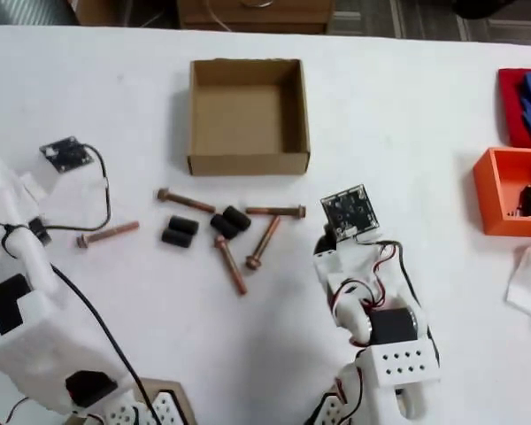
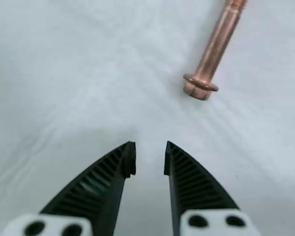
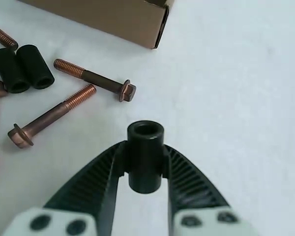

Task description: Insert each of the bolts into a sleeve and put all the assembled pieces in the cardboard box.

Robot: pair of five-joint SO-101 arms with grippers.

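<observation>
**A:** What's your left claw doing?

**B:** My left claw [image 2: 150, 160] is parted only a little, a narrow gap between the tips, and it has hold of nothing. It hangs over the white table [image 1: 407, 115]. One copper bolt [image 2: 214, 54] lies just ahead of it, head end nearest me.

**A:** And toward the middle?

**B:** Four more bolts [image 1: 264, 242] lie scattered flat, with loose sleeves [image 1: 179, 230] among them. All of these sit in front of the open cardboard box [image 1: 248, 115].

**A:** The right side?

**B:** My right claw [image 3: 145, 158] is closed on a black sleeve [image 3: 145, 135], pinched around its middle with the open bore turned toward my wrist. It sits just right of the scattered bolts, near the box's front corner. Farther right, an orange tray [image 1: 500, 199] rests at the table's edge.
</observation>
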